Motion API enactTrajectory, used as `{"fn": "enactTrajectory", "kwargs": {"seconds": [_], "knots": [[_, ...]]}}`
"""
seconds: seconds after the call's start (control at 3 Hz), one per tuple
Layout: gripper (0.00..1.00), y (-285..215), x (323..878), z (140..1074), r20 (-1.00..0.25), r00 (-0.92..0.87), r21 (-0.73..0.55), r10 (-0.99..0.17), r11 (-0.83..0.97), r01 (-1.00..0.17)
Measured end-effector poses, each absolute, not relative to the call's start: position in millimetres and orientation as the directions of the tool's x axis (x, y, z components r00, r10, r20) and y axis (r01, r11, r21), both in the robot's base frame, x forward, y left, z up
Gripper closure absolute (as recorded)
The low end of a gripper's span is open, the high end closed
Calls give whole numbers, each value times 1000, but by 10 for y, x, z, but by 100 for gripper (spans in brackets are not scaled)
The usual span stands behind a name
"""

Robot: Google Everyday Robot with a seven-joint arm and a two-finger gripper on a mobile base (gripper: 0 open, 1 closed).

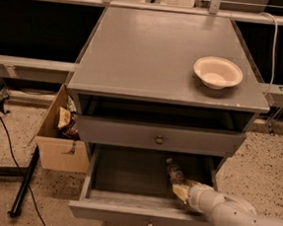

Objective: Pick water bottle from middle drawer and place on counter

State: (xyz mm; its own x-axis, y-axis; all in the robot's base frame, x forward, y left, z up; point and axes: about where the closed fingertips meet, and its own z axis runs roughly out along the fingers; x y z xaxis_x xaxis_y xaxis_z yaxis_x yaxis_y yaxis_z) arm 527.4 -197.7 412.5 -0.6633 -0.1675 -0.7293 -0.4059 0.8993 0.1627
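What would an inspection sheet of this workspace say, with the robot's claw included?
Surface: counter holds a cream bowl near its right edge.
Job's things: water bottle lies in the open middle drawer, right side.
Clutter: open cardboard box with packets, on the floor left of the cabinet.
Grippers: claw inside the drawer, at the bottle's near end.
Cables: black cable on the floor left; white cable upper right.
Surroundings: speckled floor; black stand leg at left.

Dim light; gripper in shadowed middle drawer.
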Motion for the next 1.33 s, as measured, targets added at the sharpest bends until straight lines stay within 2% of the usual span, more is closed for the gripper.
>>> {"fn": "enactTrajectory", "kwargs": {"seconds": [0.33,1.0,1.33], "knots": [[100,-1822,5172,4170,-726,-651,154,-221,871,-467],[100,-1743,5185,4193,-739,-627,137,-245,857,-497],[100,-1485,5174,4219,-758,-574,105,-309,811,-575]]}}
